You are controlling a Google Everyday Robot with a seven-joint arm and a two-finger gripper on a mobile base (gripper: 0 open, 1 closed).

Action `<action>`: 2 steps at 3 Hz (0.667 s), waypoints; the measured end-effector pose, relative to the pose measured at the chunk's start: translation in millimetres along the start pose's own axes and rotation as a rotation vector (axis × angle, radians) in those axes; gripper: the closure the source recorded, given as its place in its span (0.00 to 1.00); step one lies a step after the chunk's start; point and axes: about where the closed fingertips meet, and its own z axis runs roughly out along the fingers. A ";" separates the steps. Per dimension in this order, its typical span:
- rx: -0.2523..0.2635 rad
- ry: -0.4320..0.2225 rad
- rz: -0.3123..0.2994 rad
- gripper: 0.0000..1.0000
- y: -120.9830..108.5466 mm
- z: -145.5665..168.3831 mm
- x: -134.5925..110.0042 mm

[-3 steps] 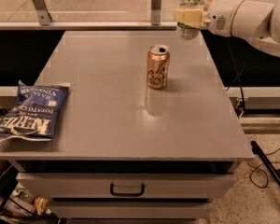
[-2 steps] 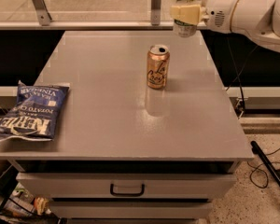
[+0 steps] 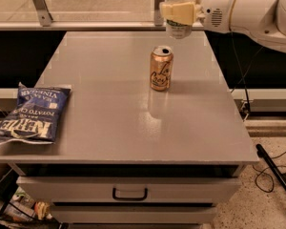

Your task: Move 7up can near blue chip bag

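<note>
My gripper (image 3: 179, 11) is at the top of the view, above the table's far edge. It is shut on the 7up can (image 3: 179, 28), a small white can whose lower part shows below the cream fingers (image 3: 174, 9). The can hangs in the air, clear of the table. The blue chip bag (image 3: 30, 114) lies flat at the table's front left edge, far from the gripper, with white lettering facing up.
A gold-orange can with script lettering (image 3: 161, 68) stands upright on the grey table (image 3: 133, 128), just in front of and below the gripper. A drawer with a handle (image 3: 129, 194) is under the tabletop. Cables (image 3: 271, 171) lie on the floor at the right.
My gripper has moved left and slightly up with the 7up can in it. The gold-orange can and the chip bag have not moved.
</note>
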 end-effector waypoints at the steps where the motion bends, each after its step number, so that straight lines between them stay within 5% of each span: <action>1: -0.018 0.003 -0.007 1.00 36.2 3.3 -3.1; 2: -0.038 -0.002 -0.004 1.00 68.3 5.5 2.9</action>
